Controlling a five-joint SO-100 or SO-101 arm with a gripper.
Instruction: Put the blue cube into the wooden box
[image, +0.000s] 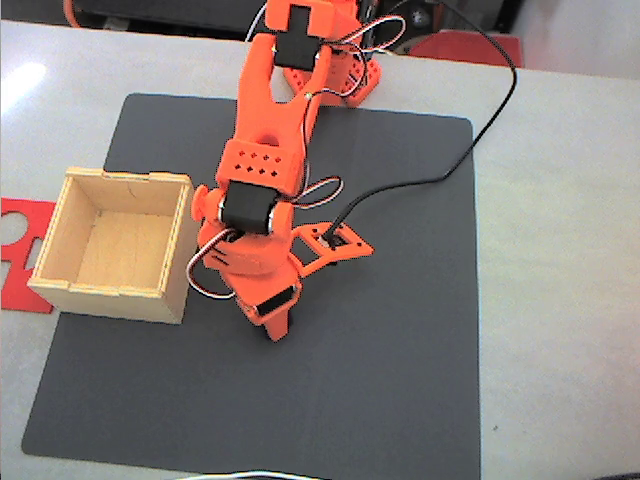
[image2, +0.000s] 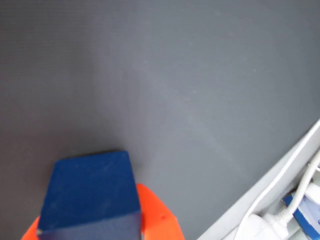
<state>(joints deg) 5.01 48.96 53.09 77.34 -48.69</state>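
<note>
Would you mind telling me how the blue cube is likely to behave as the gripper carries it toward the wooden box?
The blue cube looks rigid, with flat matte faces, so it probably sits squarely between the gripper fingers without slipping much. Its sharp edges suggest it will not roll once released. It seems small beside the wooden box, so it is likely light and may bounce slightly if dropped.

Blue cube (image2: 92, 192): dark blue, matte, plain faces; wrist view, low left, sitting btwn orange fingers (image2: 157, 215), one on each side; dark mat behind it.

Wooden box (image: 118, 243): pale plywood, square, no lid, thin walls w/ notched corner joints. Upright, interior bare. Fixed view: left side of dark mat, its left edge overhanging the mat.
</note>
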